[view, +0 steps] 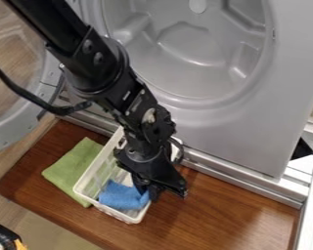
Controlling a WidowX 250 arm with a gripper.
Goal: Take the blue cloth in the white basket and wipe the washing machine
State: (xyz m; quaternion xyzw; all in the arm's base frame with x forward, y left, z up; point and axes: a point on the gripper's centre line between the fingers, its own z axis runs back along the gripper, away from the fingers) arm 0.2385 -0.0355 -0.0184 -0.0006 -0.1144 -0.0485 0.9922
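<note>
Tool [156, 191] at white plastic basket's [120, 215] right rim, by crumpled blue cloth [120, 196]; can't tell grip. Fuzzy green cloth [73, 167] left, glossy wood tabletop [218, 210] w/ rounded corner.

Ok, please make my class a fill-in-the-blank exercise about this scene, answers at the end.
The cloth in the basket is coloured ____.
The basket is coloured ____.
The second cloth, outside the basket, is coloured ____.
The door of the washing machine is not shut but ____.
Answers: blue; white; green; open.
</note>
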